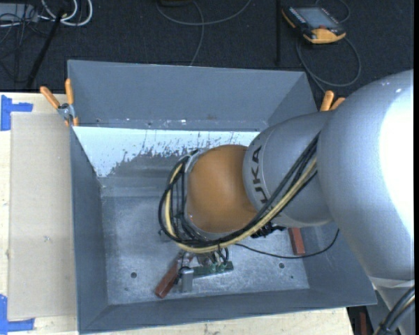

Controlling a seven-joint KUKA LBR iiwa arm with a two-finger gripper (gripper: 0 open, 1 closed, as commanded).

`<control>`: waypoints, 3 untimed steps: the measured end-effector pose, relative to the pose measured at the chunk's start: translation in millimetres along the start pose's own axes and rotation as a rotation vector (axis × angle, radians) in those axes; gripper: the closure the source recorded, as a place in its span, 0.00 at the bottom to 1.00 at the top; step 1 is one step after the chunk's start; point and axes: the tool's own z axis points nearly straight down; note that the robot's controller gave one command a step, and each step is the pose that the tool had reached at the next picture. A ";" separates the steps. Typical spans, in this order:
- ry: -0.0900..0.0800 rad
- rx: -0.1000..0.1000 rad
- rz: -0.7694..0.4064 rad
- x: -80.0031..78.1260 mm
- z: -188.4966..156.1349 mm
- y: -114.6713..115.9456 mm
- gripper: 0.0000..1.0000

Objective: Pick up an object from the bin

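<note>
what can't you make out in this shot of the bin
Middle of the bin floor: camera view, covered by the arm and its orange cover.
Brown gripper finger at right: camera view, top end hidden under the arm.
Brown gripper finger near the front wall: camera view, one end hidden by the arm.

That's a small reddish-brown finger of the arm's gripper, long and narrow, in the bin [126,250] near the front wall, slanted, lower end pointing front-left.

The arm's orange cover [220,187] hides most of the pincer [190,273].
</note>
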 end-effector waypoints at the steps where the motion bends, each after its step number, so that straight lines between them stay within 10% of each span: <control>1: -0.026 -0.001 -0.287 26.0 3.6 14.5 0.00; 2: -0.011 -0.001 -0.285 30.0 5.8 14.2 1.00; 3: -0.020 -0.001 -0.197 11.6 -128.0 -6.6 1.00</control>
